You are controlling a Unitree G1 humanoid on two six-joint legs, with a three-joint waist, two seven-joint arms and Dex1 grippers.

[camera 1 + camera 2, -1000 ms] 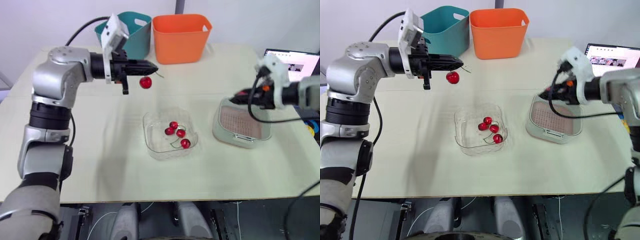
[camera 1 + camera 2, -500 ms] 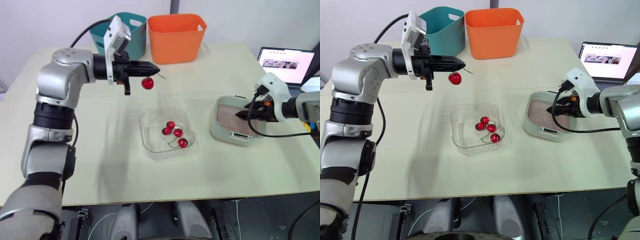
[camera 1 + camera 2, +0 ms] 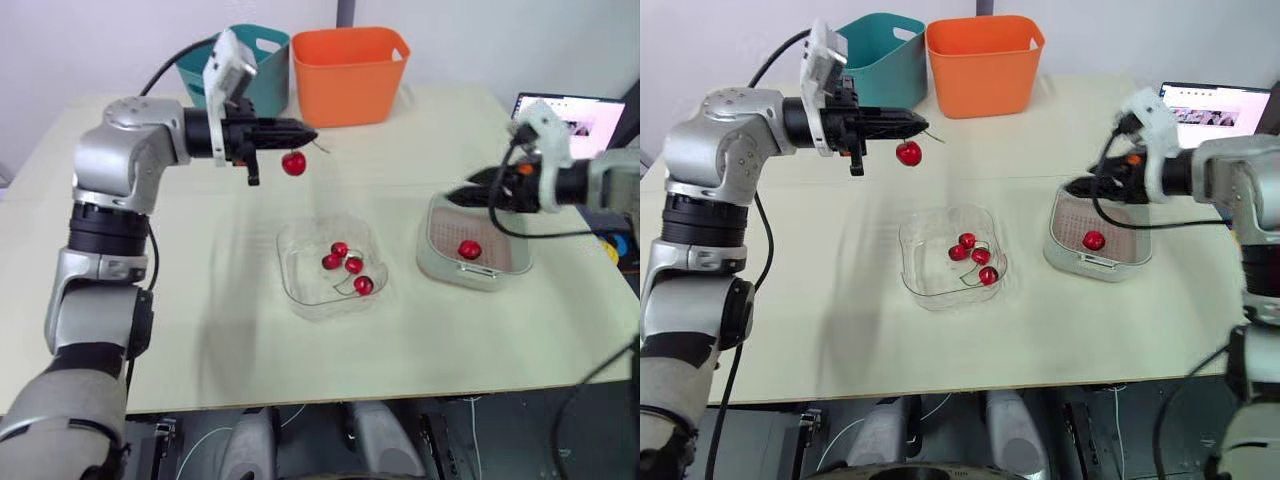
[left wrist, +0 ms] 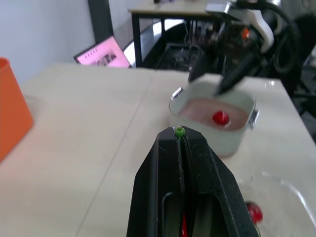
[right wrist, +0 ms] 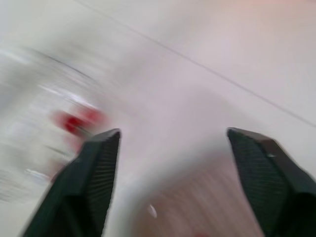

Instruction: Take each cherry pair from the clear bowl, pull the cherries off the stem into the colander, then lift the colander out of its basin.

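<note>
Red cherry (image 3: 469,249) lay in colander (image 3: 492,232); right fingers (image 5: 96,168) spread open above. Left fingers (image 3: 285,130) apparently pinched stem (image 4: 179,131), second cherry (image 3: 292,163) dangling. Next: pull it off.

Head stereo downward; left wrist toward colander (image 3: 502,238)

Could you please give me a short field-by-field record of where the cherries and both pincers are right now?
Left pincer: shut on thin green stem, one red cherry hanging below it.
Right pincer: open, above the pinkish mesh colander.
Colander contents: one loose red cherry.
Clear plastic bowl: four red cherries inside.
</note>
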